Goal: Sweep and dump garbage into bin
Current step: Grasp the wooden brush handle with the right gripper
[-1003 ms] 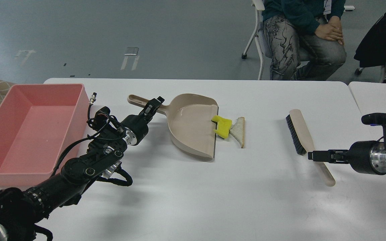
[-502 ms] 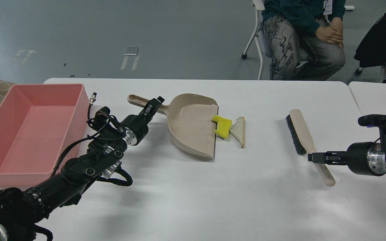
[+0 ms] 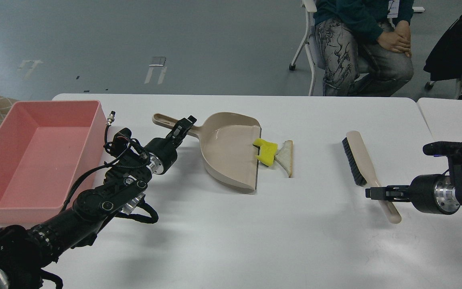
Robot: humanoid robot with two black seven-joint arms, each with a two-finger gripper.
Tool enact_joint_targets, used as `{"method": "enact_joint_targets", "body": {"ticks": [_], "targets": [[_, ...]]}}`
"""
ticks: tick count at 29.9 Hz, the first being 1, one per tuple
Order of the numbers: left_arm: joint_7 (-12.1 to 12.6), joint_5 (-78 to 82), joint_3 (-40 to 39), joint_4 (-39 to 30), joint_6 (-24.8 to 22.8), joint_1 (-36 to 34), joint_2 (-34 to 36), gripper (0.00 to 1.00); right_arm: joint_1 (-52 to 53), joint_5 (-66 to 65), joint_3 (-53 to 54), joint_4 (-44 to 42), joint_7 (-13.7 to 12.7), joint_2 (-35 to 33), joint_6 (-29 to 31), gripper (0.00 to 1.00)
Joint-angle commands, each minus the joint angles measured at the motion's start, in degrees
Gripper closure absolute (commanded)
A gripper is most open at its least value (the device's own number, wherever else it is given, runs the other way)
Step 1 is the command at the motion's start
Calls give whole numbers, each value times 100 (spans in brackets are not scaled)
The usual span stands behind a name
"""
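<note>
The yellow notched sponge chunk (image 3: 266,150) lies at the mouth of the beige dustpan (image 3: 227,152), with the white bread slice (image 3: 286,157) touching its right side. My left gripper (image 3: 185,124) is closed around the dustpan's handle; the pan rests on the table. The pink bin (image 3: 34,156) stands empty at the far left. A beige brush with black bristles (image 3: 357,156) lies at the right. My right gripper (image 3: 371,192) sits at the brush's handle (image 3: 391,212), seen side-on, so its finger gap is unclear.
The white table (image 3: 231,233) carries everything. A second table (image 3: 451,116) adjoins at the right. A person sits on a chair (image 3: 359,44) beyond the far edge. A cable connector (image 3: 112,117) on my left arm is beside the bin.
My right gripper has shifted a little left and down along the brush handle. The left arm, dustpan, brush and both scraps have not moved.
</note>
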Motion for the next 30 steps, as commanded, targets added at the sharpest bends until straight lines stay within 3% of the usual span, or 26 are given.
{"method": "enact_joint_targets", "body": {"ticks": [1,5,8,10,11,30], "targets": [[0,2,0,0,0,0,-9,100,16,-1,1,0,1,-8,-7,65],[0,2,0,0,0,0,0,100,16,-10,1,9,1,-8,-7,80],[0,2,0,0,0,-9,0,100,7,-10,1,9,1,1,-7,85],[0,2,0,0,0,0,0,100,16,8,1,18,-8,1,2,99],[0,2,0,0,-9,0,0,100,16,8,1,27,-8,-8,2,100],[0,2,0,0,-9,-35,-9,100,517,8,18,273,-219,-61,275,100]]}}
